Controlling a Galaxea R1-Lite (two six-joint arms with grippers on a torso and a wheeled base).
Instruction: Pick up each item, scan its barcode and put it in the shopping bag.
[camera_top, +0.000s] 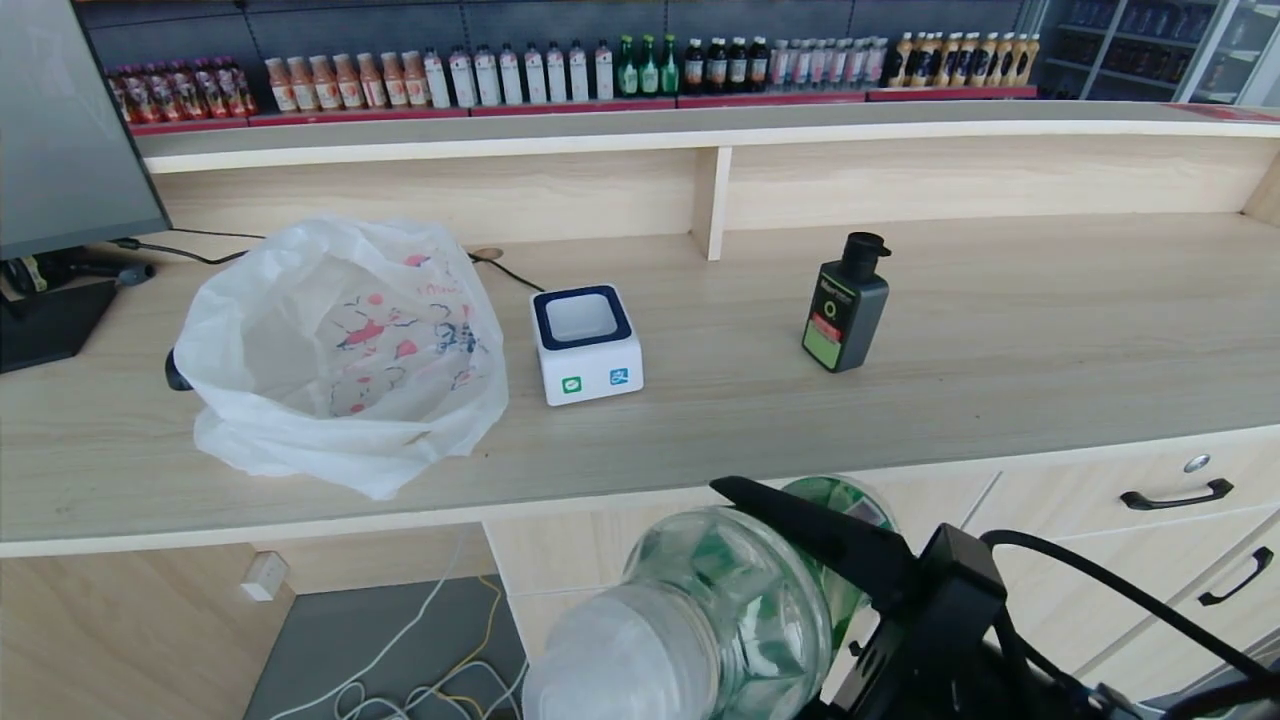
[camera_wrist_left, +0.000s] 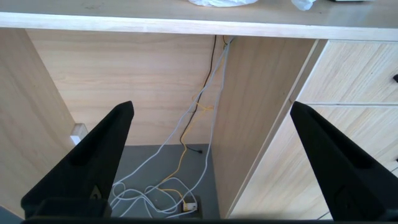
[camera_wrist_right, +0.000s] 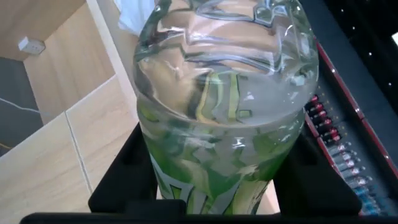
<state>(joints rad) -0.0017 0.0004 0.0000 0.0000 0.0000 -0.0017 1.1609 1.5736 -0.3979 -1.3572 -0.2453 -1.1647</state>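
A clear green-labelled bottle (camera_top: 700, 620) is clamped in the right gripper (camera_top: 790, 590), held high in front of the counter (camera_top: 1000, 330) edge. The left gripper (camera_wrist_left: 210, 112) is held spread apart and empty in front of the counter, over loose cables (camera_wrist_left: 163, 190). On the counter, the white shopping bag (camera_top: 340, 350) is set at the left, mouth open, the scanner (camera_top: 585, 343) just beside it, and a dark pump bottle (camera_top: 846, 305) upright further right. Bottles (camera_top: 560, 72) are lined on the back shelf.
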